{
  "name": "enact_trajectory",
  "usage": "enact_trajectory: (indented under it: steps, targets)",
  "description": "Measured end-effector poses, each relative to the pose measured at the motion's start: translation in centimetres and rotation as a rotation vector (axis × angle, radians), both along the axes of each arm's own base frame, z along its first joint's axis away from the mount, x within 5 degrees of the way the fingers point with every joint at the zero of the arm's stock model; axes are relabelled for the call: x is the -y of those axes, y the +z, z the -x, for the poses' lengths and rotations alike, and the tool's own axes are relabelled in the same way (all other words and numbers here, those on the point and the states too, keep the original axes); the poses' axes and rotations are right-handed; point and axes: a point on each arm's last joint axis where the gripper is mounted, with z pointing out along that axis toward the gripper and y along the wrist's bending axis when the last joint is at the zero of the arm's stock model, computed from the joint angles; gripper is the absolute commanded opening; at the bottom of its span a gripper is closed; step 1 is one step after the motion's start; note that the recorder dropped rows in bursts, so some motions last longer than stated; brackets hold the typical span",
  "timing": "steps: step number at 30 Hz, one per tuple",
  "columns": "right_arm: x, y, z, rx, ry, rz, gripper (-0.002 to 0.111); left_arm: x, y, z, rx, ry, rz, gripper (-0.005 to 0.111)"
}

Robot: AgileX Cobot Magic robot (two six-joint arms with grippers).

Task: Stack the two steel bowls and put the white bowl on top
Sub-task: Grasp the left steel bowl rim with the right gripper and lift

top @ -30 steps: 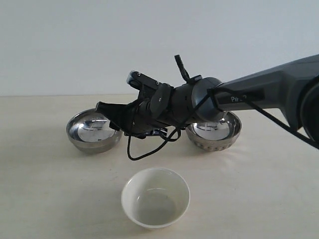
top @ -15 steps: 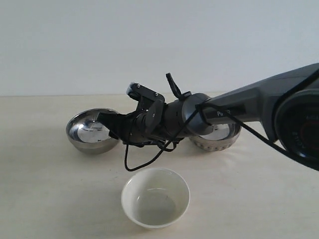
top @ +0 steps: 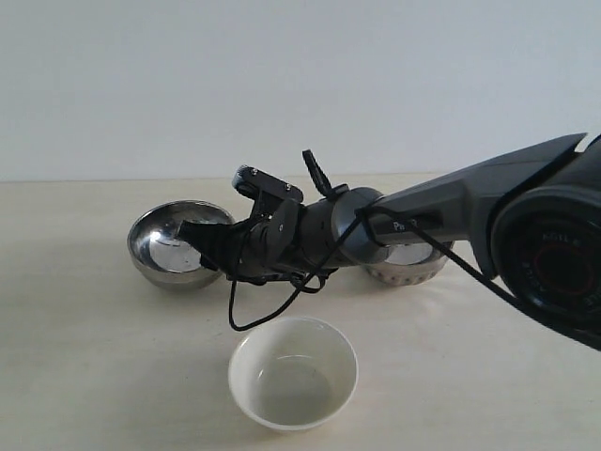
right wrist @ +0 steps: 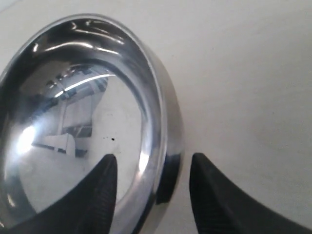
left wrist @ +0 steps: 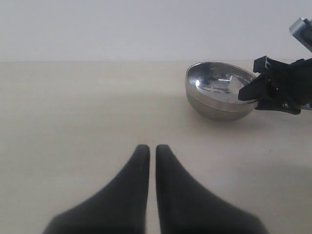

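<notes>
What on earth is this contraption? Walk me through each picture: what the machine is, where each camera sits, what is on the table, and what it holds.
This is a robot with two arms, each ending in a two-fingered gripper. One picture comes from a camera standing off the arms; the other two come from cameras on the wrists.

On the pale beige table stand three bowls: a smooth-sided shiny steel bowl, a shiny steel bowl with a ribbed lower band, mostly hidden behind the arm, and a small glossy white bowl nearest the outside camera.

The right gripper is open, with one finger inside the smooth bowl's rim and one outside it. It straddles the rim but has not closed, so nothing is held yet.

The left gripper hangs over bare table, fingers nearly together, holding nothing.

Nothing is stacked yet.
</notes>
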Motion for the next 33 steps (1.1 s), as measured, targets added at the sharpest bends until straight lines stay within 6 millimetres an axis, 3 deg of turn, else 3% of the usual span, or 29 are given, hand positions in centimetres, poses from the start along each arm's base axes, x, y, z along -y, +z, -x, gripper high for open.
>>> enact_trajectory:
  steps: [6, 22, 25, 33]
  targets:
    - [0.0, 0.0, 0.0, 0.005, -0.003, -0.001, 0.000, 0.0, 0.0, 0.0, 0.000, 0.000, 0.000, 0.004]
    - [0.0, 0.0, 0.2, -0.022, 0.011, 0.001, 0.000, 0.0, 0.0, 0.0, 0.000, 0.000, 0.000, 0.004]
    - [-0.1, 1.2, 0.4, -0.017, 0.033, -0.005, 0.000, 0.0, 0.0, 0.0, 0.000, 0.000, 0.000, 0.004]
    - [0.6, 6.9, 0.8, 0.031, 0.109, -0.027, 0.000, 0.0, 0.0, 0.0, 0.000, 0.000, 0.000, 0.004]
